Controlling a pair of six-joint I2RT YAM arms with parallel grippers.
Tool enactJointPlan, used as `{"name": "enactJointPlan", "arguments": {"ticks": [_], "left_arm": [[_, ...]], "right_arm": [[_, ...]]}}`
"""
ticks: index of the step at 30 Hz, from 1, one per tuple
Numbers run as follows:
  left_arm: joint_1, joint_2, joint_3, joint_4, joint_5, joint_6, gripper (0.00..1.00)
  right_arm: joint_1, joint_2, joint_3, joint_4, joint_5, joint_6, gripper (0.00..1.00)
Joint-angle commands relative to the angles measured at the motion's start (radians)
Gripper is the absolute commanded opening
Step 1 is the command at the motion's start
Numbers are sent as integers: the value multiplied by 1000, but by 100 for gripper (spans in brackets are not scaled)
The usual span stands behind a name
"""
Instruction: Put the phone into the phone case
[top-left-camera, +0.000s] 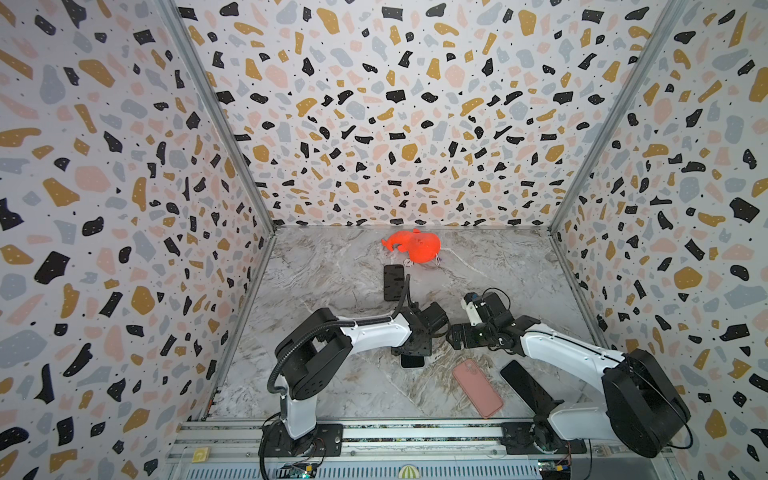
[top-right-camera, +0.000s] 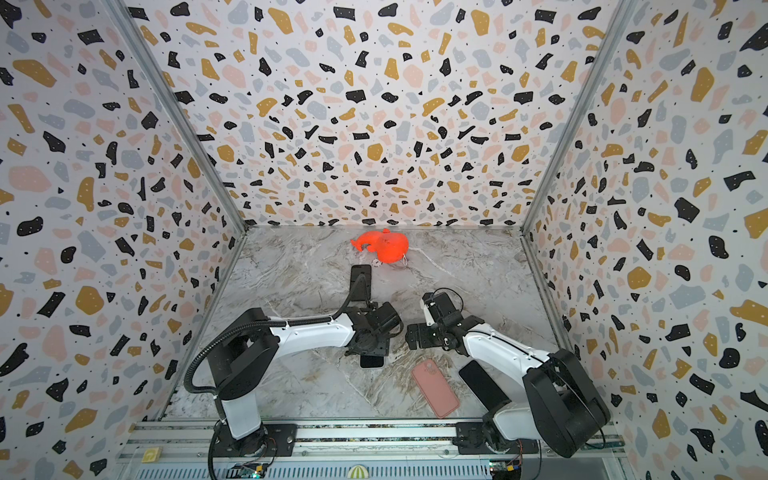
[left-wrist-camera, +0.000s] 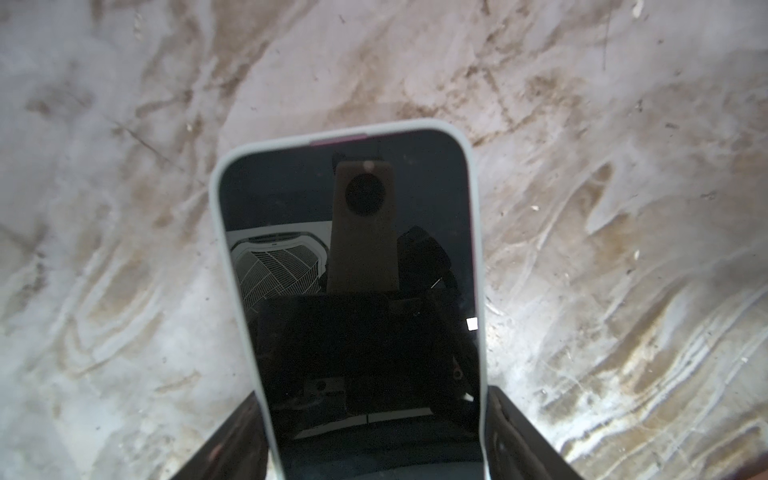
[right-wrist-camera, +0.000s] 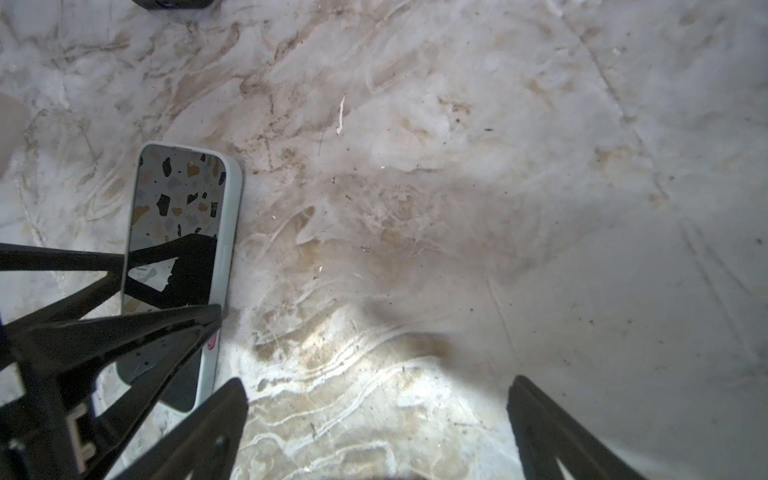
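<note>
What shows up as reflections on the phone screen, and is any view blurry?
Left wrist view: the phone screen mirrors the wrist camera and a white grille. Right wrist view: it mirrors the terrazzo wall and the left end effector. Both top views: sharp, evenly lit.

**Legible text: none in any view.** The nearest candidates are:

- **(a) Yellow tag** (top-left-camera: 200, 455), at the lower left of the frame on the front rail (top-left-camera: 415, 434). It shows in both top views (top-right-camera: 151, 455). It bears a pale curved mark too small to read.
- **(b) Striped dome-shaped sticker** (top-left-camera: 409, 471), at the bottom centre of the frame in both top views (top-right-camera: 358, 471). It is a pictorial sign, and no characters can be made out on it.
- **(c) Phone** (left-wrist-camera: 353, 270), at the centre of the left wrist view. Its dark screen carries reflections only.
</note>
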Motion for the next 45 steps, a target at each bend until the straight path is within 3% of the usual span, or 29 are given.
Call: {"name": "enactJointPlan", "arguments": {"ticks": [1,16,37,45], "left_arm": [[10,-17,-17,-35,-43,50,66],[67,-30,-4,-40,-39,125,65],[311,-94,101,-122,-98,316,60],[436,-37,199,-142,-98,402,59]], "right_arm": [[-3,0,19,-6,6,10,99],[1,-17,33,-19,19,20,99],[2,-91,0,-6,2,47,99],[2,-99,0,1,1,41,99]]}}
